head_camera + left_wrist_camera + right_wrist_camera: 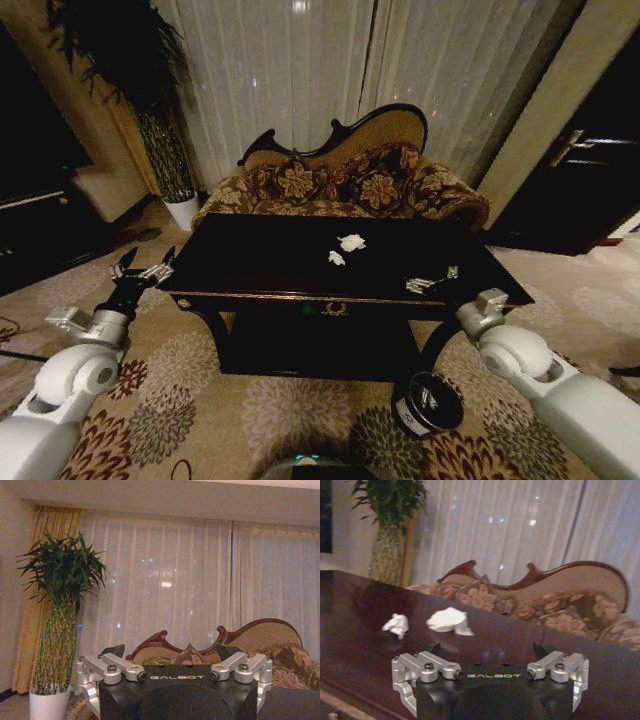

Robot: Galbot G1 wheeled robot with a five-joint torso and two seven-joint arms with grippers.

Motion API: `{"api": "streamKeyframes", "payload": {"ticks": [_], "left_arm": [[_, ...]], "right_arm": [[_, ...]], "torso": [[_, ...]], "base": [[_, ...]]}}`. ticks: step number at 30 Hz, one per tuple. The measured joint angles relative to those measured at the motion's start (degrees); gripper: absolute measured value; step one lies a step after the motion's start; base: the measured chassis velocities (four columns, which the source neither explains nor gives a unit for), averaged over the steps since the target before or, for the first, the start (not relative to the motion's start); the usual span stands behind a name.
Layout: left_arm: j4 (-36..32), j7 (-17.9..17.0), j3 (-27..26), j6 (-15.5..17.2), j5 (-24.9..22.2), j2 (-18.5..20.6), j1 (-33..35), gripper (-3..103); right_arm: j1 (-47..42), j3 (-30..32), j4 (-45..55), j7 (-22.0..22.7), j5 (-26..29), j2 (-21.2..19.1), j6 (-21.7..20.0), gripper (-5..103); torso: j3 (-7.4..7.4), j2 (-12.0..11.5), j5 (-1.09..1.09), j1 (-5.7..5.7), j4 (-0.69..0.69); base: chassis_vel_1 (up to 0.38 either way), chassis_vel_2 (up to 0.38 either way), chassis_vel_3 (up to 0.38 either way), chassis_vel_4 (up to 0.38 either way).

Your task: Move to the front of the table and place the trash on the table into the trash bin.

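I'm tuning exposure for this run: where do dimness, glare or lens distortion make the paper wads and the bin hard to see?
Head view: dim and wide-angle bowed; paper wads stand out on the dark table; trash bin murky, rim glinting. Right wrist view: wads brighter, slightly soft; tabletop mirrors them. Left wrist view: backlit curtain with window glare.

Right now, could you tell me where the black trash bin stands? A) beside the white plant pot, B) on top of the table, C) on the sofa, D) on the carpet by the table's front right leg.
D: the head view shows the trash bin on the patterned carpet, just in front of the table at its right front leg, below the right tool hovering over the tabletop.
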Motion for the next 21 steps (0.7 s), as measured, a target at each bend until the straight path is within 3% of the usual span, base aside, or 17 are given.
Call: {"api": "streamKeyframes", "payload": {"ticks": [10, 21], "left_arm": [[0.01, 0.0, 0.0, 0.0, 0.0, 0.0, 0.0, 100], [0.0, 0.0, 0.0, 0.0, 0.0, 0.0, 0.0, 100]], "right_arm": [[15.85, -16.36, -3.73, 0.25, 4.2, -1.98, -2.59, 100], [26.38, -28.03, -7.18, 0.34, 5.72, -0.56, -3.51, 100]], "torso": [[0.0, 0.0, 0.0, 0.01, 0.02], [0.0, 0.0, -0.01, 0.0, 0.0]], "base": [[0.0, 0.0, 0.0, 0.0], [0.0, 0.0, 0.0, 0.0]]}}
